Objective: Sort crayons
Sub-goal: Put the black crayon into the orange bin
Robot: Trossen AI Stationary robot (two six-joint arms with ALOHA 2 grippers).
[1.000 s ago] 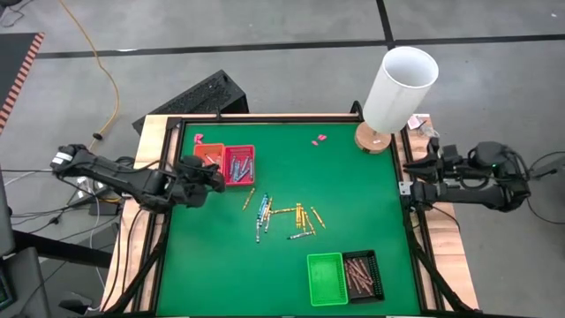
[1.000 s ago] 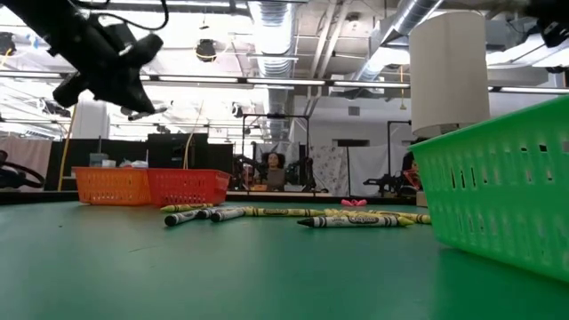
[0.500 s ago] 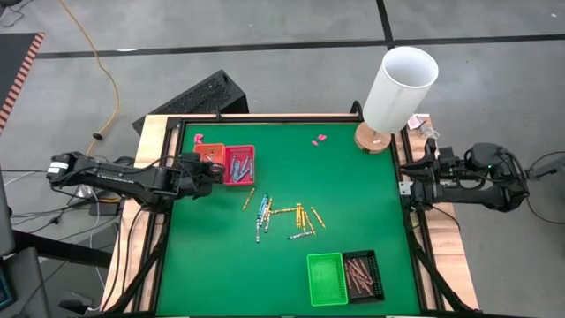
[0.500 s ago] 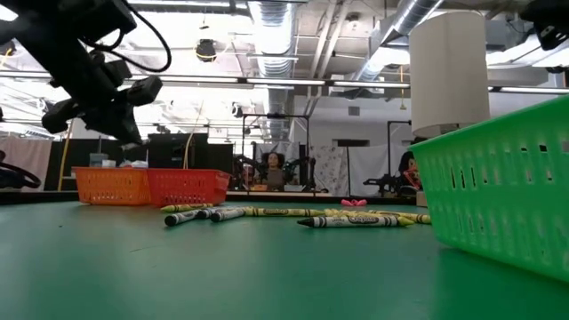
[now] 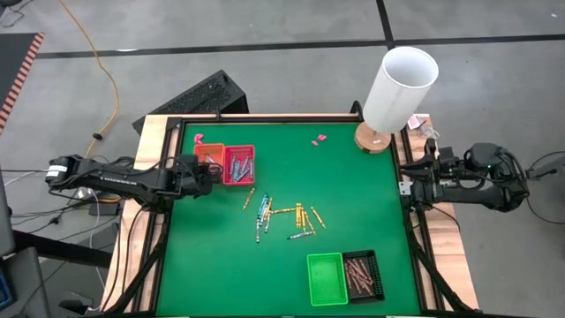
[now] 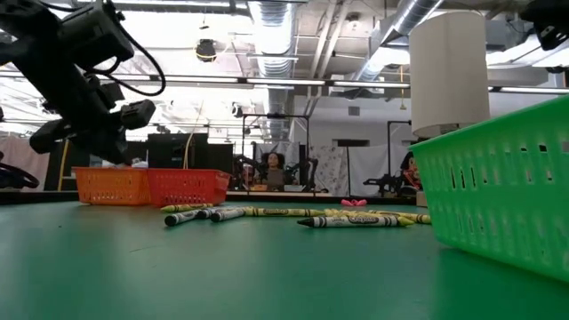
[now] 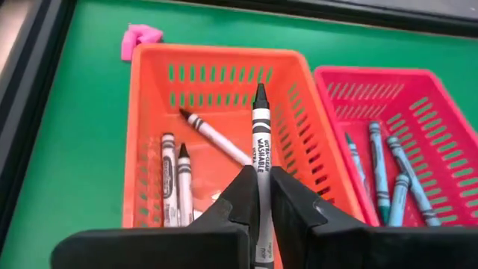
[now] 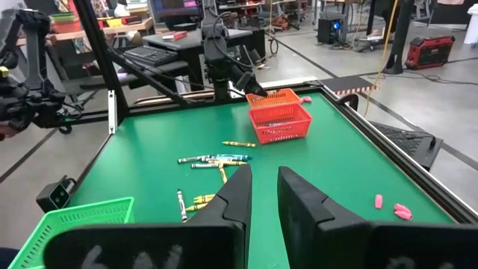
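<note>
My left gripper (image 5: 212,173) hangs over the orange tray (image 7: 149,97) at the table's far left, shut on a grey crayon (image 7: 261,138). Three grey crayons (image 7: 179,172) lie on that tray's floor. The red tray (image 7: 418,104) beside it holds several blue crayons (image 7: 388,168). A loose pile of crayons (image 5: 282,216) lies on the green mat at the table's middle. My right gripper (image 5: 408,187) waits at the table's right edge, open and empty. My left gripper pinches the grey crayon's rear part (image 7: 261,175) between its two fingers. The crayon lies along the fingers, and its pointed tip (image 7: 260,93) sticks out ahead of them. It is lifted clear, above the orange tray's floor.
A green tray (image 5: 327,278) and a black tray (image 5: 363,274) with brown-red crayons stand at the near right. A white cylinder (image 5: 399,84) on a wooden base stands at the far right corner. Pink scraps (image 5: 319,139) lie near the far edge.
My left gripper has gone down over the orange tray, carrying the grey crayon.
</note>
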